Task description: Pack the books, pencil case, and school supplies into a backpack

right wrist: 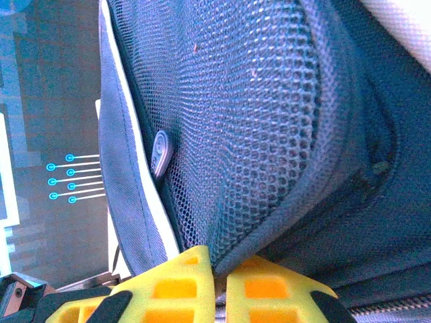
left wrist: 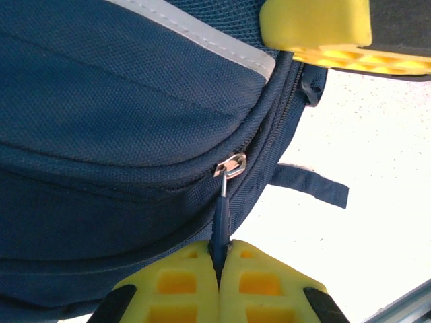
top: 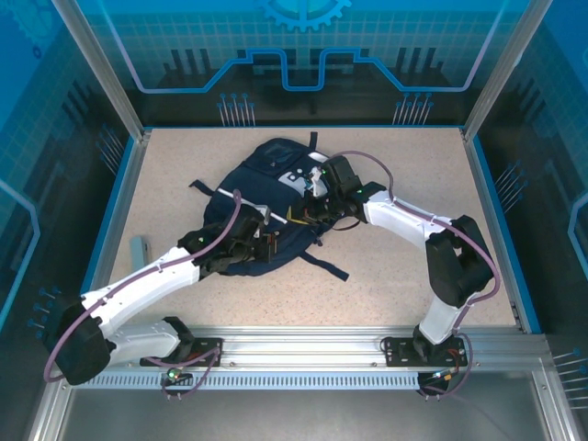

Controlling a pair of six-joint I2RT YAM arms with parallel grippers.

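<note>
Backpack (top: 262, 179), navy fabric, white stripe (left wrist: 195, 30), mesh panel (right wrist: 249, 121) (blue zip pull (left wrist: 221, 219))

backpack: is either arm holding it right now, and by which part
Both. The left end effector pinches the zipper pull of the backpack; the right end effector is shut on the edge of its mesh panel.

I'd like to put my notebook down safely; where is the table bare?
Bare: the table strip between backpack and right wall, and the far left corner. Crowded: the middle, where the left gripper and right gripper pinch the backpack; the pencil case lies by the left wall.
</note>
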